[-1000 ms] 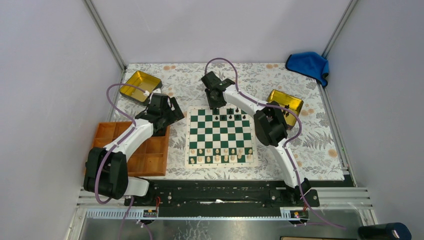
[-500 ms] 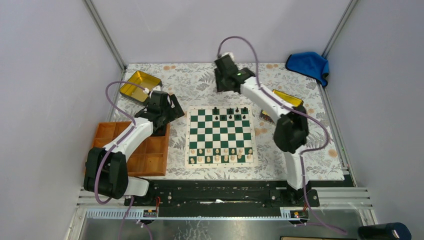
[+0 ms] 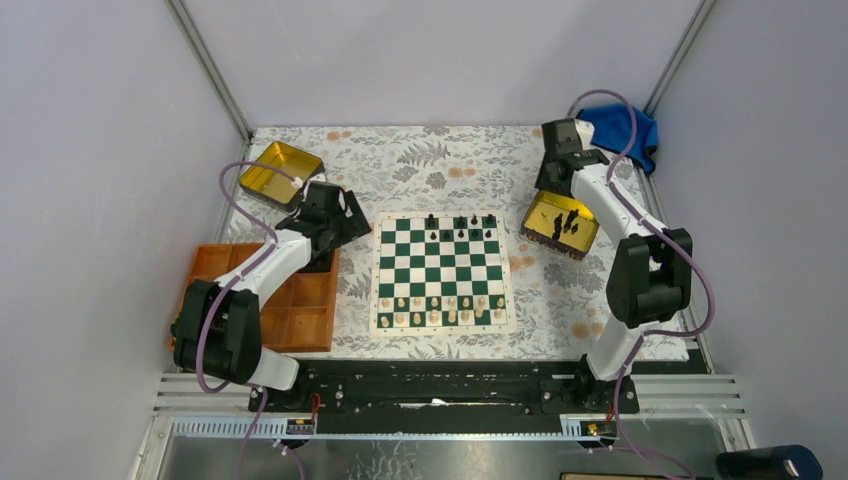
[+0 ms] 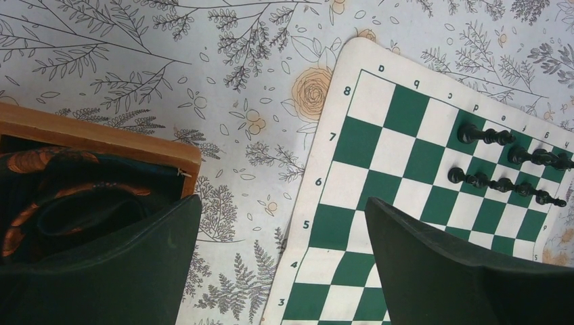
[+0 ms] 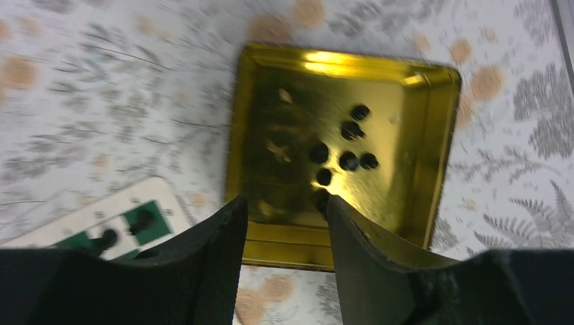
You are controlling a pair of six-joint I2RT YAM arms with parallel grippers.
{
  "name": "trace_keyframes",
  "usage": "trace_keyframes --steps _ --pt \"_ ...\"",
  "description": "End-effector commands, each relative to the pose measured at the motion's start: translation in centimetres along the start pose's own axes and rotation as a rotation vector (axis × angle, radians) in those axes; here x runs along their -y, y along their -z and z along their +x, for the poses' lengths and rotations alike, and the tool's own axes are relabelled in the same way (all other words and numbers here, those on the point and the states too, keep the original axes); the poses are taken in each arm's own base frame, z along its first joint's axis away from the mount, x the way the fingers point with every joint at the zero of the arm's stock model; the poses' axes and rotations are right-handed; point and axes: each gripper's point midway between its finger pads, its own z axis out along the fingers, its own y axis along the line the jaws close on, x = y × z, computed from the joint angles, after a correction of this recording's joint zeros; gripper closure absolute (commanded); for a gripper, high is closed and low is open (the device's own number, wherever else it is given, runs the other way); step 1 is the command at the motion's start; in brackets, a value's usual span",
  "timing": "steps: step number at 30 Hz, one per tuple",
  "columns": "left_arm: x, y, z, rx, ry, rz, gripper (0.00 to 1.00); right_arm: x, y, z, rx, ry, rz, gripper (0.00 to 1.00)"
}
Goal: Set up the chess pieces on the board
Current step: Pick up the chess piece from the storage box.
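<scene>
The green-and-white board (image 3: 440,270) lies mid-table, with several black chess pieces (image 3: 460,228) standing on its two far rows. More black pieces (image 5: 348,145) lie in a gold tin (image 3: 590,225) to the right of the board. My right gripper (image 3: 553,182) hovers over that tin's far side. In the right wrist view the right gripper (image 5: 288,210) is open and holds nothing, above the tin's (image 5: 271,88) near rim. My left gripper (image 3: 345,222) is wide open between the tray and the board's left edge, with only floral cloth and part of the board between its fingertips (image 4: 284,217).
An orange compartment tray (image 3: 270,300) sits left of the board, a dark cloth in one of its cells (image 4: 68,183). A second gold tin (image 3: 280,170) stands at the back left and a blue cloth (image 3: 618,128) at the back right. Cream pieces (image 3: 440,308) fill the near rows.
The right arm swung from the board's far edge rightward to above the gold tin, leaving a black piece on the far row, and its jaws opened wider. The left arm barely moved.
</scene>
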Motion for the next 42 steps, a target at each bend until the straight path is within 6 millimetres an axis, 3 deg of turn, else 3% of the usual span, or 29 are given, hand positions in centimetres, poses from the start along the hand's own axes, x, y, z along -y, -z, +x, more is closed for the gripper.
trace_keyframes --steps 1,6,12,25,42 --pt "1.5 0.1 -1.8 0.052 -0.008 0.043 0.01 2.3 -0.3 1.0 -0.026 -0.098 0.011 0.46" --pt "1.4 0.1 -1.8 0.049 -0.013 0.039 0.01 3.7 -2.0 3.5 -0.098 -0.119 0.039 0.47" --pt "1.3 0.2 -1.7 0.047 -0.014 0.035 0.01 3.7 -3.4 5.1 -0.134 -0.123 0.030 0.47" --pt "0.8 0.3 -1.6 0.044 -0.019 0.011 0.01 4.0 -6.2 6.1 -0.173 -0.130 0.046 0.54" --pt "0.4 0.3 -1.7 0.039 -0.019 -0.019 0.01 4.1 -8.7 5.7 -0.195 -0.151 0.039 0.60"
